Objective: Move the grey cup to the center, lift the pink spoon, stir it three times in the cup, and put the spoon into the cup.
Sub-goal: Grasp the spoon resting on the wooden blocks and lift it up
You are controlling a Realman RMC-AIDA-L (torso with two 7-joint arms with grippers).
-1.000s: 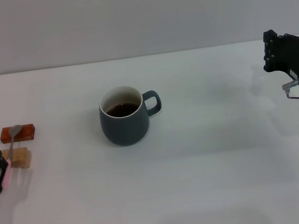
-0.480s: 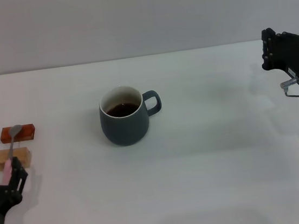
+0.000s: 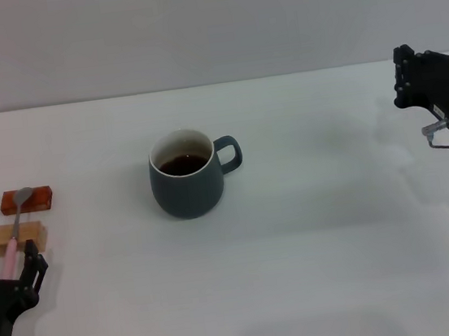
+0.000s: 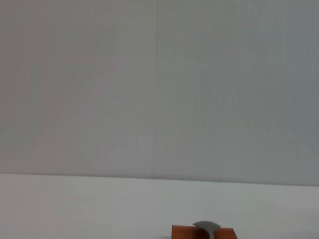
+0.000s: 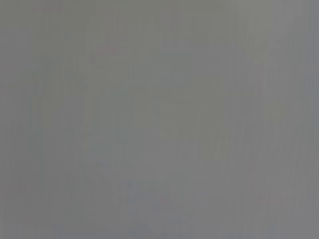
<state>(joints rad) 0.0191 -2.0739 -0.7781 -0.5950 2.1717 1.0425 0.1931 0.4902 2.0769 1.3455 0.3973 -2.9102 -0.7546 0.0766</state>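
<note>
While the white table (image 3: pixel 315 239) carried the grey cup (image 3: pixel 187 181) near its middle, dark liquid inside, the right gripper (image 3: pixel 430 77) hung idle over the right edge, its opening impossible to tell. At the left edge the left gripper (image 3: pixel 6 268) straddled the end of the pink spoon (image 3: pixel 15 230), fingers spread and not clamped. Resting across the tan block (image 3: pixel 16 235) and red-brown block (image 3: pixel 27 199), the spoon could have tipped or slid off under an off-centre squeeze.
</note>
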